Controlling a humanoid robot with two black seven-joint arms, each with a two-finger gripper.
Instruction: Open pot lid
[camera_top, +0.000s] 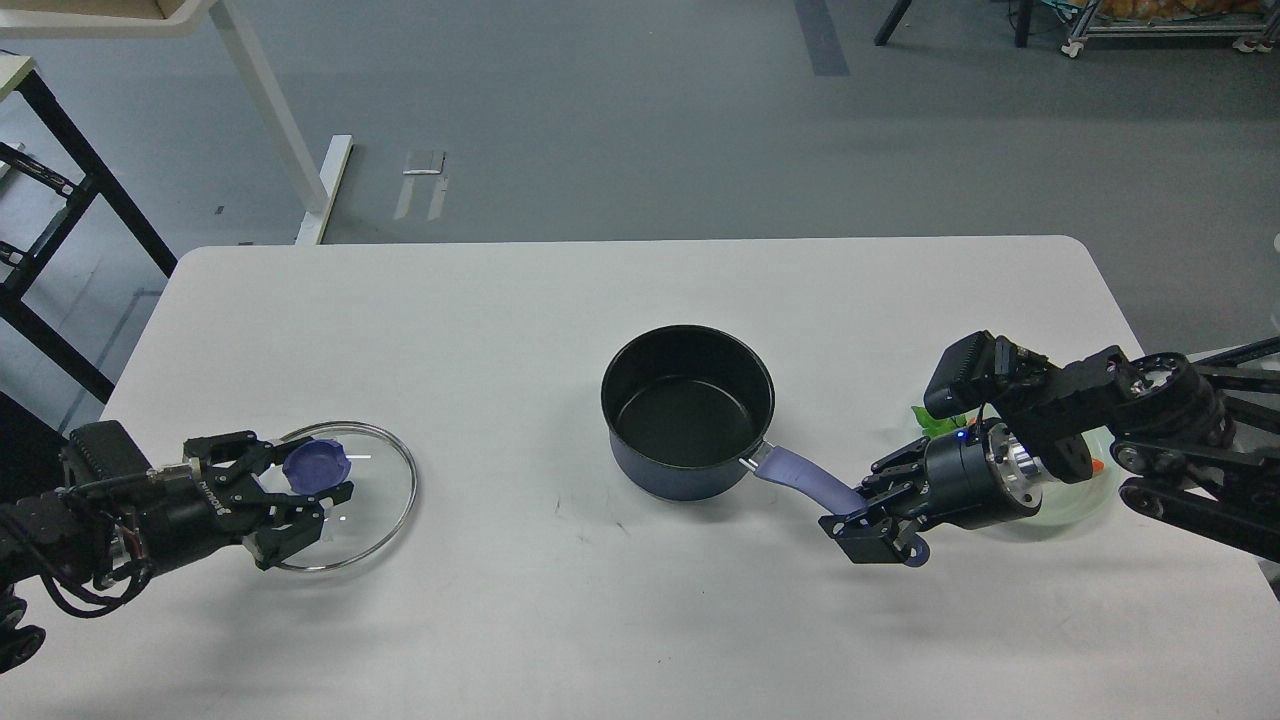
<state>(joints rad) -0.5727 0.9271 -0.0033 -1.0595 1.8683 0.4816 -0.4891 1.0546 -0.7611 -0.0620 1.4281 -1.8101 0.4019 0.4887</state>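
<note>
The dark blue pot (688, 410) stands open at the table's middle, its inside black and empty. Its lavender handle (800, 476) points to the right and front. My right gripper (876, 518) is shut on the handle's far end. The glass lid (375, 500) with a blue knob (316, 465) is low over or on the table at the front left, well apart from the pot. My left gripper (300, 490) has its fingers around the knob and is shut on it.
A pale green plate (1095, 492) with green and orange bits lies under my right arm near the table's right edge. The white table (620, 290) ends close to the lid on the left. A black frame (60, 220) and a white table leg (270, 110) stand beyond the back left corner.
</note>
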